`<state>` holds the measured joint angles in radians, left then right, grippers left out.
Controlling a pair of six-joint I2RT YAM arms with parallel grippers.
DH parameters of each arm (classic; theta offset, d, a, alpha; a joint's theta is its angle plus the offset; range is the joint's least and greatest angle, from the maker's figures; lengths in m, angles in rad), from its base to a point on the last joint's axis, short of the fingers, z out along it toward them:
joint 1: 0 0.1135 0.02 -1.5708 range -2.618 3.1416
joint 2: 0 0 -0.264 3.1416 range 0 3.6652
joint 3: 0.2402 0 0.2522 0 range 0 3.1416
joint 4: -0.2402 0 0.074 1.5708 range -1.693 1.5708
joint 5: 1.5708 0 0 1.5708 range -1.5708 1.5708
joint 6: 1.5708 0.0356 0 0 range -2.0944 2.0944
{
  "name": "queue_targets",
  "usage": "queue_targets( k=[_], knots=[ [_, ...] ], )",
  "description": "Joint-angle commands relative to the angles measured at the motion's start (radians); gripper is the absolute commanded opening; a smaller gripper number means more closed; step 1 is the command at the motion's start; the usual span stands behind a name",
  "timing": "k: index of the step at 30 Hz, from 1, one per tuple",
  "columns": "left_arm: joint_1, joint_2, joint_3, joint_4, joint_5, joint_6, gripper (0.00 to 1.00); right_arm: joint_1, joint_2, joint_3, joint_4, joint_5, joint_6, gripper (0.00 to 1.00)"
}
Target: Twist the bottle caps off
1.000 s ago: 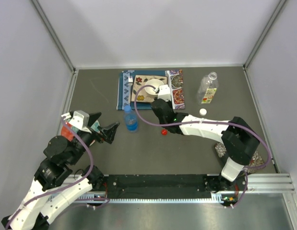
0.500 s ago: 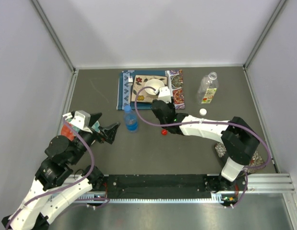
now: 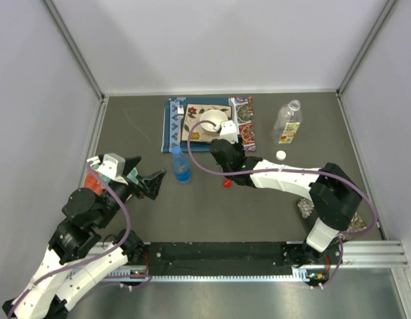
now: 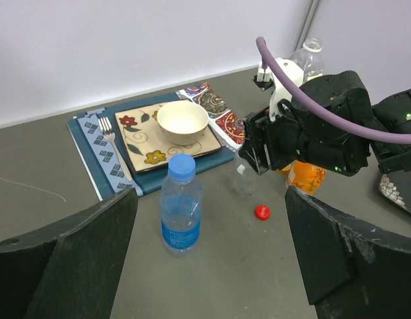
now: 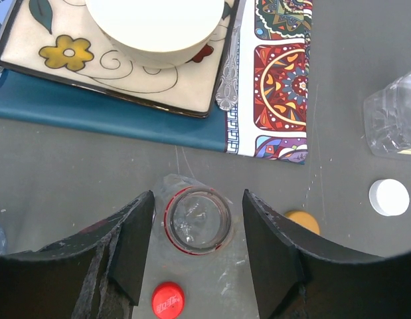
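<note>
A clear bottle with a bare, red-ringed neck stands on the table between the fingers of my right gripper, which is open with a gap on each side. The red cap lies loose just beside it. An orange cap peeks out behind the right finger, and a white cap lies further right. A blue cap sits on a small water bottle. My left gripper is wide open, a short way in front of that bottle.
A white bowl sits on a patterned plate on a blue placemat at the back. A capless clear bottle stands back right. An orange-filled bottle stands under my right arm. A speckled object lies near the right base.
The right gripper's jaws have opened around the clear bottle's neck. The left arm, the blue-capped bottle and the red cap have not moved.
</note>
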<state>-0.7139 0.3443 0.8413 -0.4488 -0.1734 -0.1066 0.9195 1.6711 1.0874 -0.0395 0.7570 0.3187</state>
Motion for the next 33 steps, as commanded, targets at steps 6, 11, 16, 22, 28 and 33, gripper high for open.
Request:
queue_targets(
  k=[6,11,16,22,28,33],
  knots=[
    [0.002,0.004,-0.002,0.024,0.006,-0.011,0.98,-0.001,-0.045,0.04,-0.019,-0.012,0.016,0.61],
    [0.002,0.002,-0.001,0.022,0.011,-0.013,0.98,0.01,-0.048,0.054,-0.028,-0.008,0.011,0.63],
    [0.004,0.004,0.002,0.022,0.017,-0.013,0.98,0.024,-0.059,0.074,-0.045,-0.001,0.002,0.65],
    [0.002,0.002,0.005,0.021,0.012,-0.007,0.98,0.068,-0.148,0.217,-0.129,0.022,-0.053,0.72],
    [0.002,-0.01,0.008,0.021,-0.073,-0.004,0.98,0.105,-0.234,0.373,-0.191,-0.121,-0.109,0.75],
    [0.004,-0.001,0.012,-0.057,-0.361,-0.064,0.98,0.11,-0.223,0.393,-0.178,-0.545,-0.078,0.76]
  ],
)
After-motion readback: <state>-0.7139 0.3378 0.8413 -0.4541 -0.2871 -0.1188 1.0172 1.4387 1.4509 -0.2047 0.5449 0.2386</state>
